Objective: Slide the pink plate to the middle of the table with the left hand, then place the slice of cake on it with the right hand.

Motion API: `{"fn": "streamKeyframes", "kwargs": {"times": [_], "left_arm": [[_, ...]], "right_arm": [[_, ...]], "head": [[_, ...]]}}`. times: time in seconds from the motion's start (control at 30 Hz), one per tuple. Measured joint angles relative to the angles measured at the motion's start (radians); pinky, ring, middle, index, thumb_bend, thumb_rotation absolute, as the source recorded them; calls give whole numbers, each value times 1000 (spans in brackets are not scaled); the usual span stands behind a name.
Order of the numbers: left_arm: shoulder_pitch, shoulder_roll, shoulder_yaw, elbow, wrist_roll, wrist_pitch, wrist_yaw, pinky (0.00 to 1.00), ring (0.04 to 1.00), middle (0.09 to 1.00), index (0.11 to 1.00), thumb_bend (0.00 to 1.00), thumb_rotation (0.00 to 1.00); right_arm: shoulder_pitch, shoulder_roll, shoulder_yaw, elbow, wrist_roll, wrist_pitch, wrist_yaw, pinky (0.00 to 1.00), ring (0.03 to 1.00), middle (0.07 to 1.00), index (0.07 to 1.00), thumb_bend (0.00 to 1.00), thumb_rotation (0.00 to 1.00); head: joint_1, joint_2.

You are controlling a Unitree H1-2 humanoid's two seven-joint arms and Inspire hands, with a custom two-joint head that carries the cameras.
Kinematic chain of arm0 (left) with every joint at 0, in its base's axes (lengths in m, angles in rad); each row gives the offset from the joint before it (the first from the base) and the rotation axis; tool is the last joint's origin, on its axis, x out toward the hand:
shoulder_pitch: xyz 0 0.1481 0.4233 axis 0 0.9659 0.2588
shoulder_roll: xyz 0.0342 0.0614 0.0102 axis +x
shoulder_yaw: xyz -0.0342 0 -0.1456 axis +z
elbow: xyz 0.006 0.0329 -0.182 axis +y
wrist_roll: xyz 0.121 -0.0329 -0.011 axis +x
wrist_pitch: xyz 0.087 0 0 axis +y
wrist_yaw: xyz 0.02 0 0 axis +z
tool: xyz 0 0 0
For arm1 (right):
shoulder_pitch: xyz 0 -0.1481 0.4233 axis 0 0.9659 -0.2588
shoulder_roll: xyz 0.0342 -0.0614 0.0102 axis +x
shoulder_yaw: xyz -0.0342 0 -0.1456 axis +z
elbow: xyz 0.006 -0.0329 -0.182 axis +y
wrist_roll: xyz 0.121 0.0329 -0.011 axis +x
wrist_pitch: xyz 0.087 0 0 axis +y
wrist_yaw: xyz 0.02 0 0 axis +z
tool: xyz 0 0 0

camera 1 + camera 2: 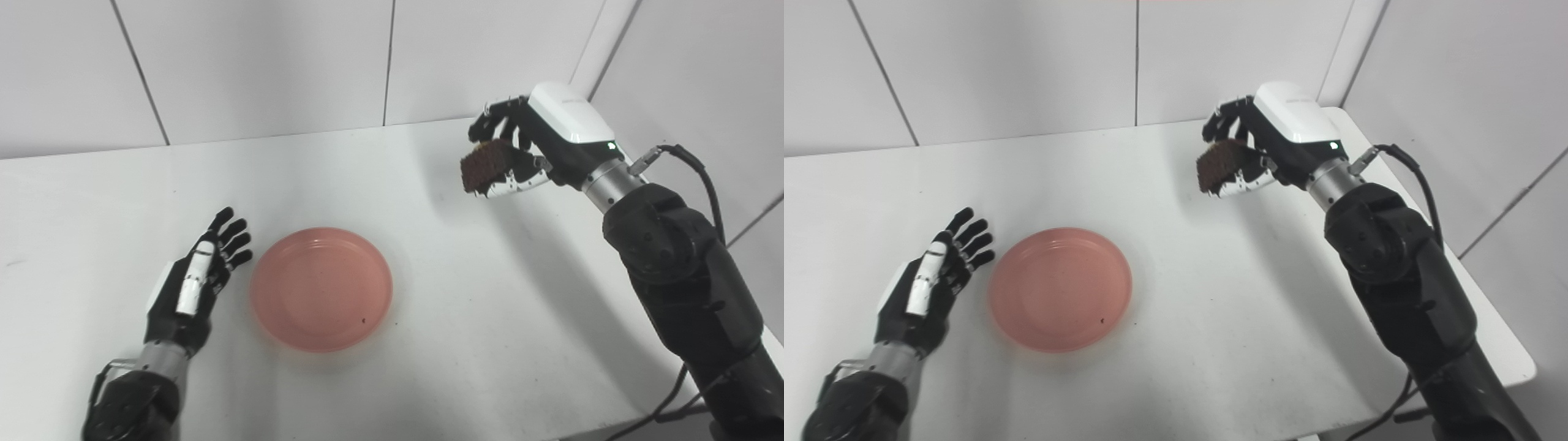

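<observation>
Your right hand (527, 144), in the upper right of the frame, grips the brown slice of cake (485, 164) above the white table (465, 294). Your left hand (197, 278), lower left, holds nothing, fingers spread, just beside the pink plate (321, 289), which sits empty left of centre.

A white table (429, 343) stands against white panelled walls (263, 61).

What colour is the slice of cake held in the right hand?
Dark brown slice of cake, gripped by the right hand; clearest in the left eye view.
</observation>
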Motion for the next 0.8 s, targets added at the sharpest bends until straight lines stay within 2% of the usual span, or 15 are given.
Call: {"fn": "streamKeyframes", "kwargs": {"times": [0.17, 0.27, 0.37, 0.43, 0.53, 0.67, 0.8], "left_arm": [[-6, -47, -22, 4, 31, 0, 44, 891, 917, 932, 922, 390, 1000], [-9, -70, -31, 7, 56, -2, 67, 885, 929, 944, 928, 381, 1000], [-13, -85, -38, 14, 78, -8, 81, 882, 937, 953, 934, 383, 1000], [-15, -91, -45, 17, 96, -11, 93, 892, 936, 955, 936, 385, 1000], [-16, -100, -57, 17, 126, -12, 120, 907, 932, 948, 933, 402, 1000], [-16, -134, -56, 15, 160, -11, 169, 905, 923, 929, 921, 408, 1000], [-16, -165, -48, 13, 175, -2, 202, 904, 920, 931, 925, 388, 1000]], "right_arm": [[-44, 151, 98, 27, -46, -101, -79, 307, 404, 515, 524, 493, 0], [-42, 249, 146, 89, -92, -155, -154, 300, 401, 511, 534, 492, 0], [-29, 311, 177, 166, -124, -218, -230, 290, 400, 516, 547, 490, 0], [-21, 331, 193, 218, -131, -268, -274, 287, 400, 521, 551, 489, 0], [-18, 351, 208, 337, -134, -343, -347, 286, 403, 523, 553, 489, 0], [-15, 365, 227, 426, -133, -400, -390, 287, 402, 517, 561, 488, 0], [-16, 398, 254, 484, -133, -416, -405, 292, 388, 488, 570, 487, 0]], "head": [[52, 3], [75, 5], [114, 9], [160, 15], [178, 20], [192, 21], [192, 26]]}}
